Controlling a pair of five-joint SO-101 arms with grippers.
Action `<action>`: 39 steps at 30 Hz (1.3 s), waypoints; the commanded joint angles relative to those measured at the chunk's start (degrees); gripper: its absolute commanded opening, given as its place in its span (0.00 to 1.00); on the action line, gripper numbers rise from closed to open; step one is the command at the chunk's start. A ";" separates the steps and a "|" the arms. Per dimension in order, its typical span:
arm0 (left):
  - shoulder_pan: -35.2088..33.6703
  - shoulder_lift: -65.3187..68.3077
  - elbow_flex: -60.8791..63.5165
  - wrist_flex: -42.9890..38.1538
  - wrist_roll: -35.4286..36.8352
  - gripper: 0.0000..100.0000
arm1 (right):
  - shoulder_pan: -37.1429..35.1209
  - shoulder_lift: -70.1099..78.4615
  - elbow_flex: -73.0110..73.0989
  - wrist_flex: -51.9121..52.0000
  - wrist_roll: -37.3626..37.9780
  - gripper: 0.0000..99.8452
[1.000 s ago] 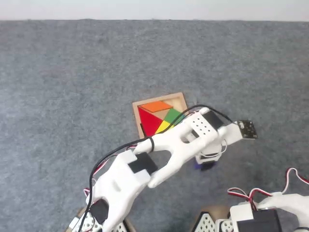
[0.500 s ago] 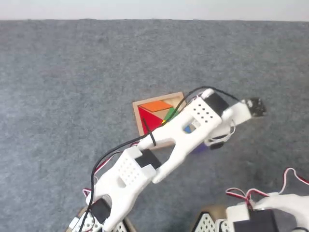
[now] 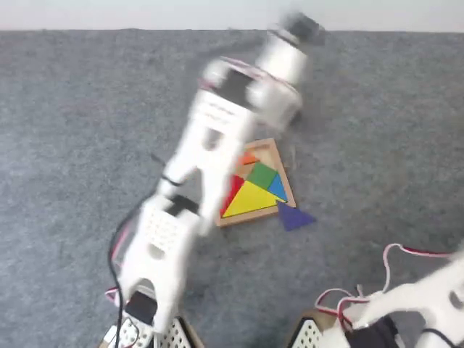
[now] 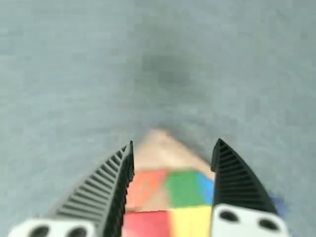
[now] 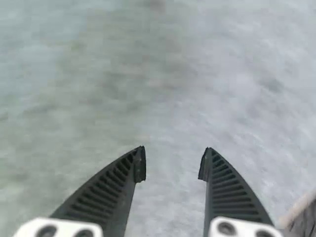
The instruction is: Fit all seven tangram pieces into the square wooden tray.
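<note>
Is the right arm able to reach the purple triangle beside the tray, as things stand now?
Probably yes. The purple triangle lies on bare carpet outside the wooden tray, on the right arm's side; the left arm hangs above the tray, not the triangle.

A fixed camera looks down over the grey felt-covered table (image 3: 80, 109) from the arms' side. The left wrist camera sights past its black ridged left gripper (image 4: 175, 143) onto the square wooden tray (image 4: 159, 146), shared with the overhead view. The right wrist camera faces grey felt, close.
</note>
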 commanded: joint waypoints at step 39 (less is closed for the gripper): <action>-33.85 -85.80 127.25 -33.41 -6.86 0.25 | -85.93 -1.71 16.09 -4.00 10.20 0.25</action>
